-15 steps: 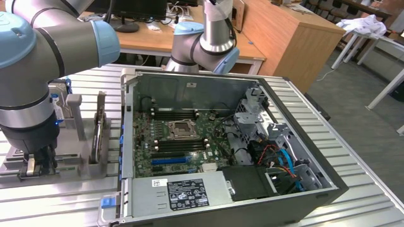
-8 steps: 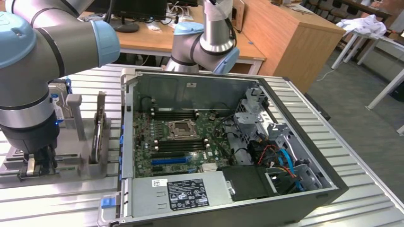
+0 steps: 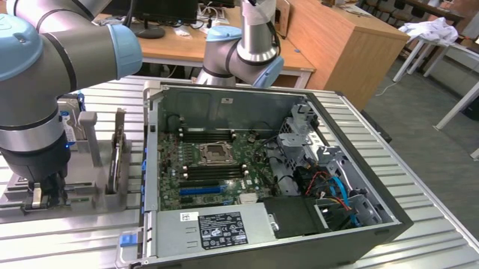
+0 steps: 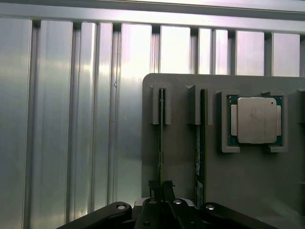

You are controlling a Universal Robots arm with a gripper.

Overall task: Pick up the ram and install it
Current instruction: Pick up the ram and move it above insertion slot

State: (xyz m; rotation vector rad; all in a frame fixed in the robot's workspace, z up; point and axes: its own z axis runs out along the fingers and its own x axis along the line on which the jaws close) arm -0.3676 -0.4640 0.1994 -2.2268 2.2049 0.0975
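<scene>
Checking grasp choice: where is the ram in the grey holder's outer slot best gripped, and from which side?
Probably pinch the ram across its flat faces at the upper edge, claw coming straight down. It stands on edge in the grey holder, leaving only that edge free.

We see the ram (image 4: 161,138) edge-on as a thin dark line. It stands upright on its long edge in a slot of the grey holder (image 4: 181,162), which lies at the lower left of the frame in the exterior view. One end sits pinched between the gripper (image 4: 161,187) fingertips. A second stick (image 4: 200,143), green-edged, stands parallel in the next slot, just beside it.
</scene>
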